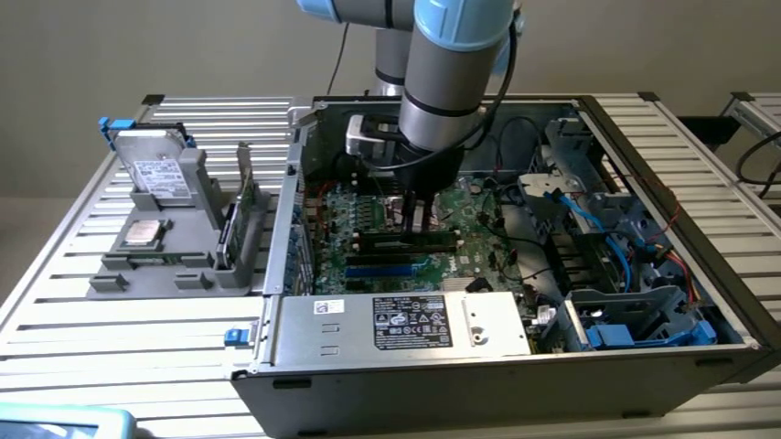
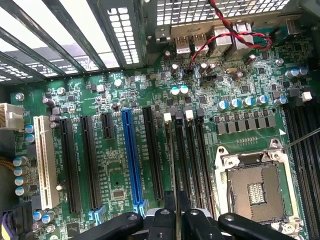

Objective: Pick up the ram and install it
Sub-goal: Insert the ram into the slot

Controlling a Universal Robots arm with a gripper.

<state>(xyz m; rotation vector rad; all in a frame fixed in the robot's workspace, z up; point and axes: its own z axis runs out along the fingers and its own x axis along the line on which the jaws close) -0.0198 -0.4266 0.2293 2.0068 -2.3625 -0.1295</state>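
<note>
Slatted aluminium bench (image 1: 73, 302) held open grey PC case (image 1: 488, 384), where black gripper (image 2: 177, 200), fingers narrow on thin green circuit-board ram stick (image 1: 390, 240), stood at black memory slots (image 2: 182, 155) of green mobo (image 2: 112, 165); best approach was square alignment w/ even press.

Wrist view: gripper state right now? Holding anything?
gripper: fingers closed, apparently on the ram, seen edge-on, low over the black memory slots.
</note>
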